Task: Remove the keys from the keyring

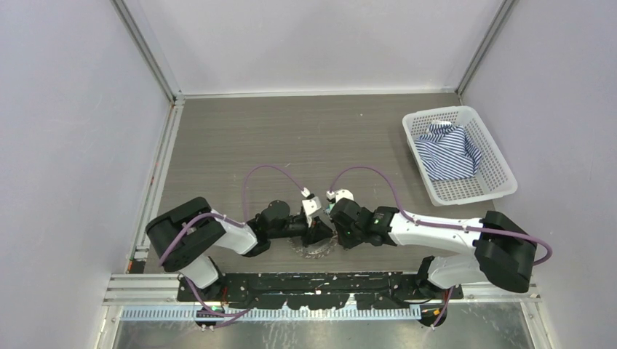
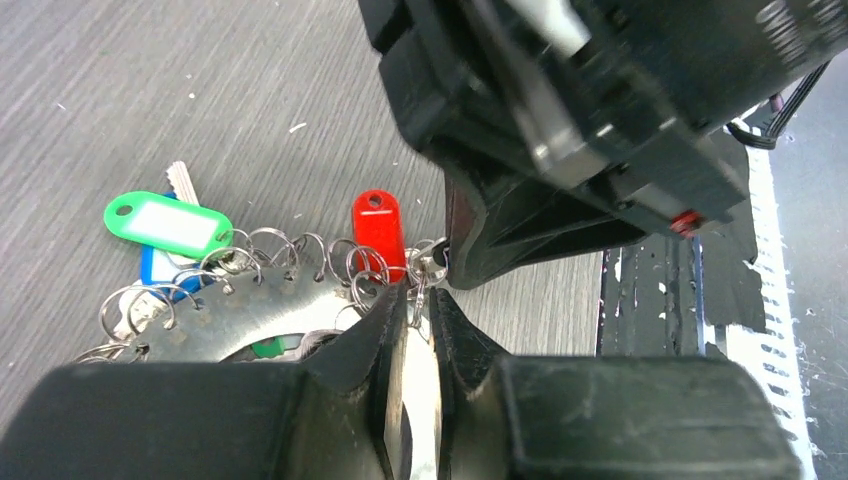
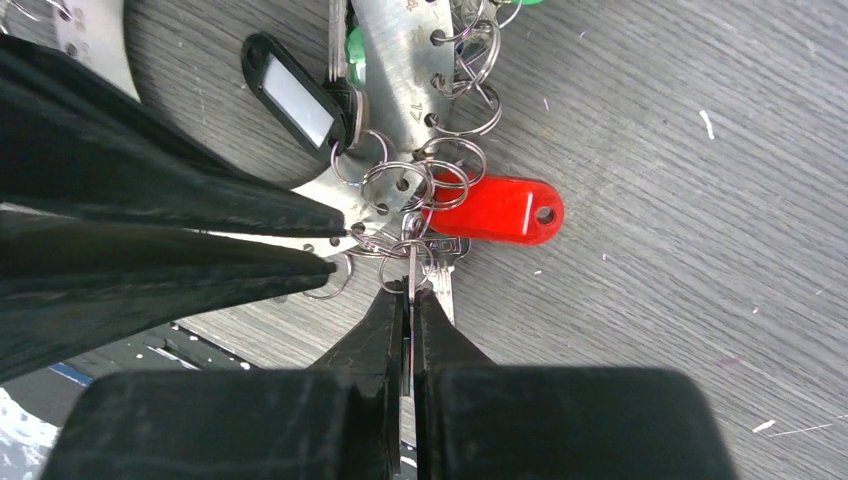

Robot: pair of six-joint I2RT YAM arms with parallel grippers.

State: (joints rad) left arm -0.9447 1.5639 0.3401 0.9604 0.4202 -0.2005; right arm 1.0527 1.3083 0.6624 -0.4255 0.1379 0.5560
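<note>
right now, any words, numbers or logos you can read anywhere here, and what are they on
No text here can be read.
keyring: a faint stamped mark beside one hole, too small to read.
green tag: white label insert, blank.
black tag: pale label insert, blank.
red tag: nothing printed.

The keyring point(image 2: 250, 310) lies between left claw point(image 2: 412, 300) and right claw point(image 3: 410, 295).
</note>
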